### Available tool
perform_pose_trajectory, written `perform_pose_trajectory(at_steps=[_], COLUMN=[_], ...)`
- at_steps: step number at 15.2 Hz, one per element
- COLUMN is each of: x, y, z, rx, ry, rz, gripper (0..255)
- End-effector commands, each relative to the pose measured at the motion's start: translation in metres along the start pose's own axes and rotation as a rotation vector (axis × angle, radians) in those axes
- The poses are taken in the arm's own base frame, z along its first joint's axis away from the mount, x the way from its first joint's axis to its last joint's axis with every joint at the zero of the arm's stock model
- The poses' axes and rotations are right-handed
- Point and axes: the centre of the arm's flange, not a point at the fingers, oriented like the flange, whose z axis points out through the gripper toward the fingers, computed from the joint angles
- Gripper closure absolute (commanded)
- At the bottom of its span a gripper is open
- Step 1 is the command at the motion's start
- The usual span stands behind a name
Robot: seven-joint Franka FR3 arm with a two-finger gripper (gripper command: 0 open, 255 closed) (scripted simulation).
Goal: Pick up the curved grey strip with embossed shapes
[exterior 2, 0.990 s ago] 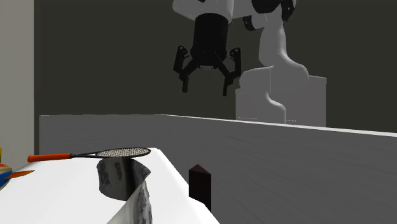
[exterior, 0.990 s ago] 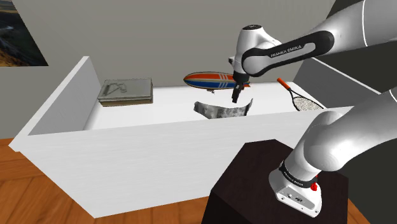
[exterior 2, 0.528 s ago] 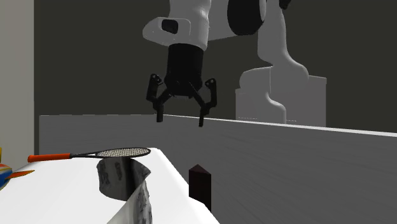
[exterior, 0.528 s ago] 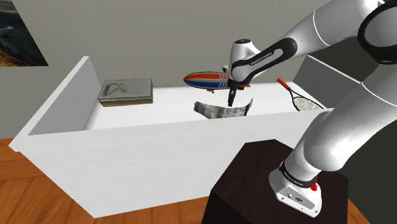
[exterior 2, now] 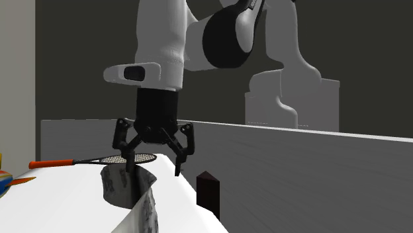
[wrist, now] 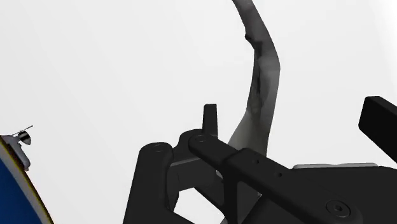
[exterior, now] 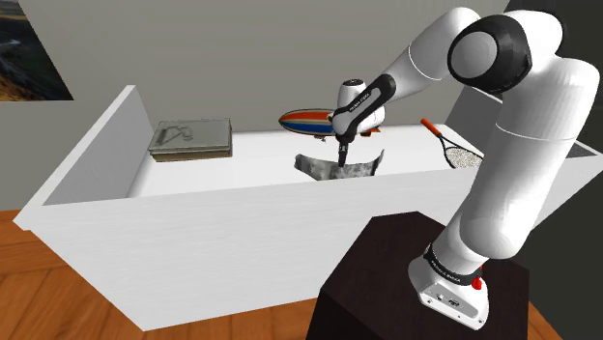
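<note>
— What do we have on the white walled table (exterior: 97,159)?
— We see a flat grey book-like block (exterior: 193,138) near the far wall, toward the shoulder view's left, and a toy airship (exterior: 305,123) striped orange, white and blue further right.
— And at the right end?
— We find a racket (exterior: 464,154) with an orange handle lying flat. Behind it all we note a picture (exterior: 29,53) on the grey wall, and below, a wooden floor (exterior: 58,290).

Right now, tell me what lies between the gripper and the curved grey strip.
Nothing; the stretch is bare. The wrist view shows the strip lying between the open gripper's fingers over white surface; the shoulder view puts the gripper just above it.
</note>
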Motion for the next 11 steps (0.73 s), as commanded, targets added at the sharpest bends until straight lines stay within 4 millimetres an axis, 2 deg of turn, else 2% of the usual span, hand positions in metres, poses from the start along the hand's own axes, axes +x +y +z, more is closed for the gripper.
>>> perform_pose_trajectory(at_steps=[1, 8, 10, 11], x=[0.007, 0.01, 0.01, 0.01], y=[0.009, 0.006, 0.005, 0.006], z=[0.014, 0.051, 0.054, 0.054], rx=[0.002, 0.002, 0.002, 0.002], ry=[0.0, 0.0, 0.0, 0.0], rz=[-0.022, -0.022, -0.022, -0.022], gripper=[0, 0, 0, 255])
